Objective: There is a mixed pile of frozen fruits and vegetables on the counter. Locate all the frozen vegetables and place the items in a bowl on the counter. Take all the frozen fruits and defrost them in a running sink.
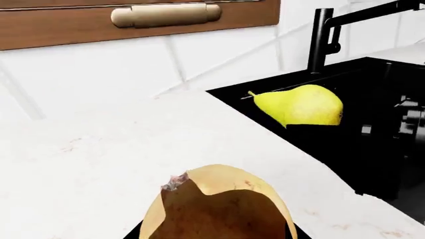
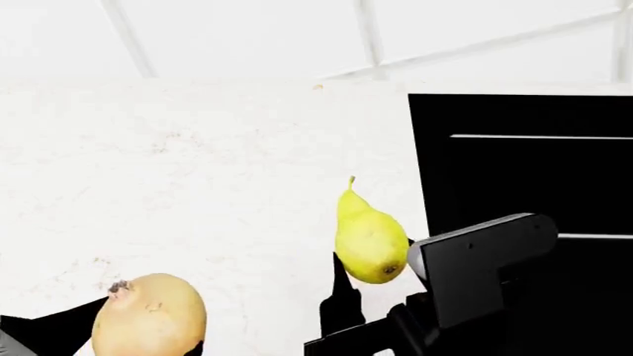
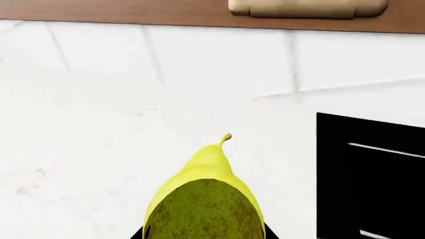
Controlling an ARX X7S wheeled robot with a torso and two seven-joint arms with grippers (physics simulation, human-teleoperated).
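Holding the yellow pear [image 2: 369,241] in the right jaws, raised above the white bench [image 2: 198,170] just beside the black sink [image 2: 524,156], not yet inside it. Gripping a yellowish-tan rounded item [image 2: 150,315] in the left jaws, also lifted. Showing no water from the tap [image 1: 325,35]. Leaving, by judgement, the defrosting undone; bowl and vegetables out of view.

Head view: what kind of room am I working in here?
Most likely a kitchen: a white speckled counter with a black sink set into it, a tall black tap beside it, white wall tiles, and a wooden cabinet with a brass handle.
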